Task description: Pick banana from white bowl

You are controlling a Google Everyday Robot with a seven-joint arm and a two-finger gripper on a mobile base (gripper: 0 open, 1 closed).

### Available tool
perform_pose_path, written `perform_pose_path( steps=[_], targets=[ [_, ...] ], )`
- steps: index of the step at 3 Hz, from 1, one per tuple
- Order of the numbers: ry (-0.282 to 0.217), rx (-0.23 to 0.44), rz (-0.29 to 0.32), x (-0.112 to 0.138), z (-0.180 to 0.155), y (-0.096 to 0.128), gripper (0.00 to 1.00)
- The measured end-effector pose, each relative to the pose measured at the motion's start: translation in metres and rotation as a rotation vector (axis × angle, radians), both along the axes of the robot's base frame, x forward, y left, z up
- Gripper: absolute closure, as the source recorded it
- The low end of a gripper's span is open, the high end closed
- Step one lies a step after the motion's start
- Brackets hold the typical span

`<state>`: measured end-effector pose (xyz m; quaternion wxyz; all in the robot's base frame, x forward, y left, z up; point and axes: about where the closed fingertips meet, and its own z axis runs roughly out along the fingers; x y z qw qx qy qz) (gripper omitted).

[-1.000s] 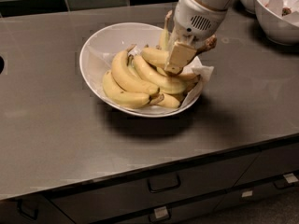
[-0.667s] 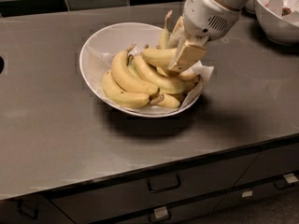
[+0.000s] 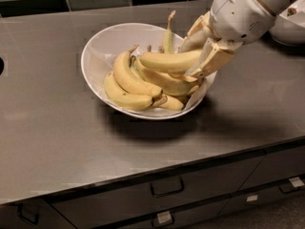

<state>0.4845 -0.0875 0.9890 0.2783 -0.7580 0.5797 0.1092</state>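
The wide white bowl stands on the grey counter and holds several bananas. My gripper reaches in from the upper right, over the bowl's right side. It is shut on the right end of a pale yellow banana, which lies level, raised slightly above the pile. One finger is behind the banana and the other is in front. The banana's stem end is hidden by the fingers. A slim banana with a long thin stem stands upright behind it.
A second white bowl sits at the back right, partly behind my arm. A dark tiled wall runs along the back. The counter's front edge has drawers below it. A dark opening shows at the left edge.
My gripper has risen and shifted right, lifting the banana's held end off the pile. The other bananas and the bowl have stayed put.
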Motion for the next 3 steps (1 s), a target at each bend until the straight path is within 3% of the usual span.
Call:
perform_pose_path(
  steps=[1, 2, 3],
  targets=[
    [-0.053, 0.035, 0.083, -0.010, 0.011, 0.001, 1.00],
    [-0.098, 0.049, 0.116, -0.019, 0.027, 0.008, 1.00],
    [-0.130, 0.073, 0.104, -0.025, 0.039, 0.011, 1.00]
  ],
)
